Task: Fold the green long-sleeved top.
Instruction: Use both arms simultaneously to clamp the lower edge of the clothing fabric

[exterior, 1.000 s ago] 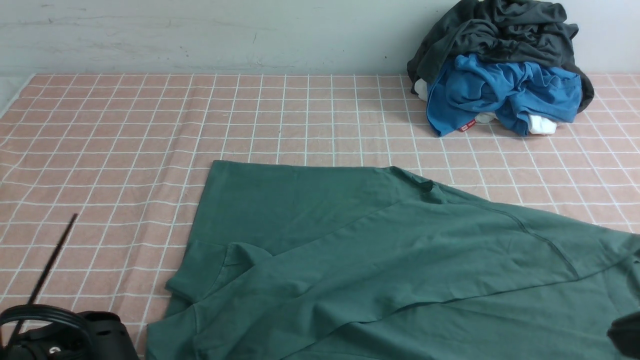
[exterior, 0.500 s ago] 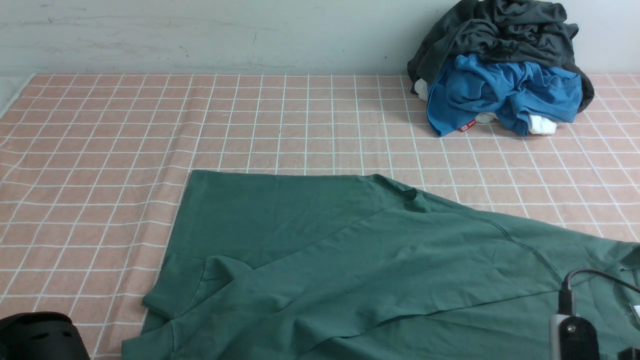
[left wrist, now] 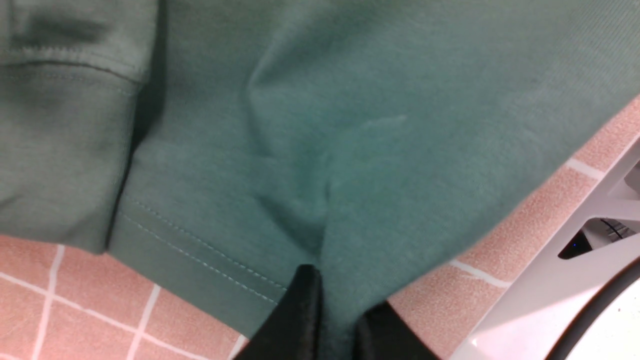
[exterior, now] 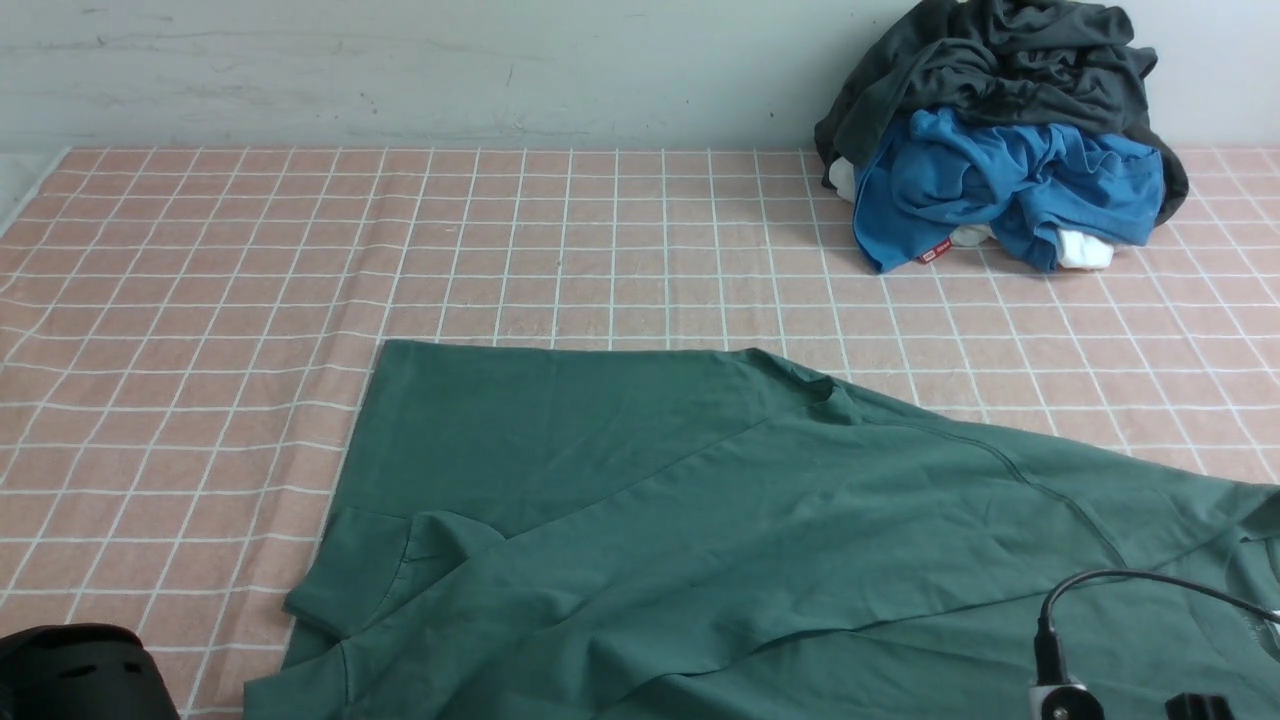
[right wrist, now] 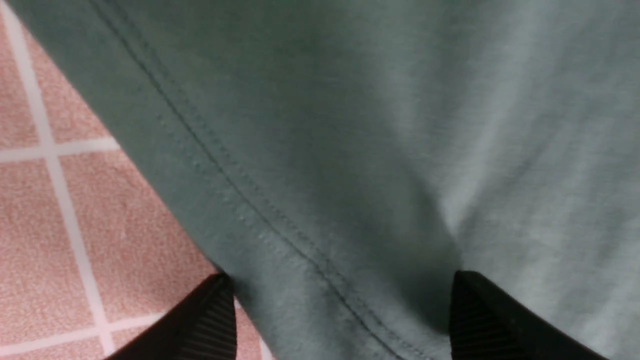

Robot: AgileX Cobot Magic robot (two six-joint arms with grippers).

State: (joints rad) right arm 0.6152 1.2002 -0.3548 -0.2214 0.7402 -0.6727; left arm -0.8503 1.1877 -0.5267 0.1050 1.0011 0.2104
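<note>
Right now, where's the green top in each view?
Front: green top fills the lower middle, running off the bottom and right edges.
Left wrist: across the upper picture, down to bottom center.
Right wrist: diagonally from upper left, filling the right.
Shared landmark: white-lined pink cloth.

Long-sleeved top [exterior: 700, 520] on table [exterior: 200, 300], near side; garment pile [exterior: 1010, 150] behind, toward right.

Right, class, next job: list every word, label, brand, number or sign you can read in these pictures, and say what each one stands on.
No text can be read with certainty.
Small red tag with pale marks, at the lower edge of the bright blue garment: too small to read.
Green long-sleeved top: no lettering in sight on the parts shown.
</note>
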